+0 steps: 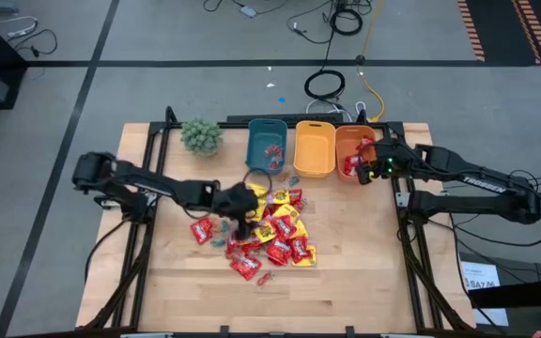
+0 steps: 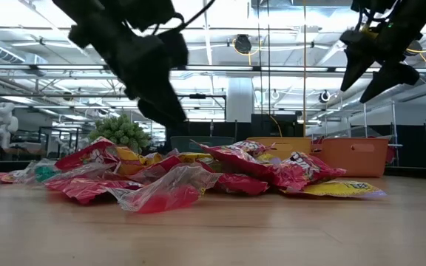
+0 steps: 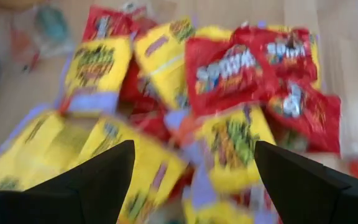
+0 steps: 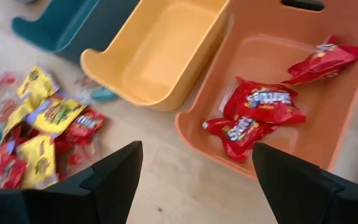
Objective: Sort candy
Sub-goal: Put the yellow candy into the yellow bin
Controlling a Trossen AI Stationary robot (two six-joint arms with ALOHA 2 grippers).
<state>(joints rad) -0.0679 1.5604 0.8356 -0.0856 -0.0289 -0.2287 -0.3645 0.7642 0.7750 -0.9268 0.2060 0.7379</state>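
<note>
Candy, shiny red and yellow wrapped packets, lies heaped mid-tabletop; left gripper hovers wide above it, empty. Right gripper spreads wide over the orange plastic bin holding red packets.

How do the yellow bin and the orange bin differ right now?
Contents: the yellow bin looks empty, while the orange bin holds a few red packets. Colour: one is yellow, the other orange. Position: the yellow bin sits in the middle of the row, next to the teal bin; the orange bin is at the end, beneath the open right gripper. Both share the same open-topped shape and stand side by side at the table's far edge.
</note>
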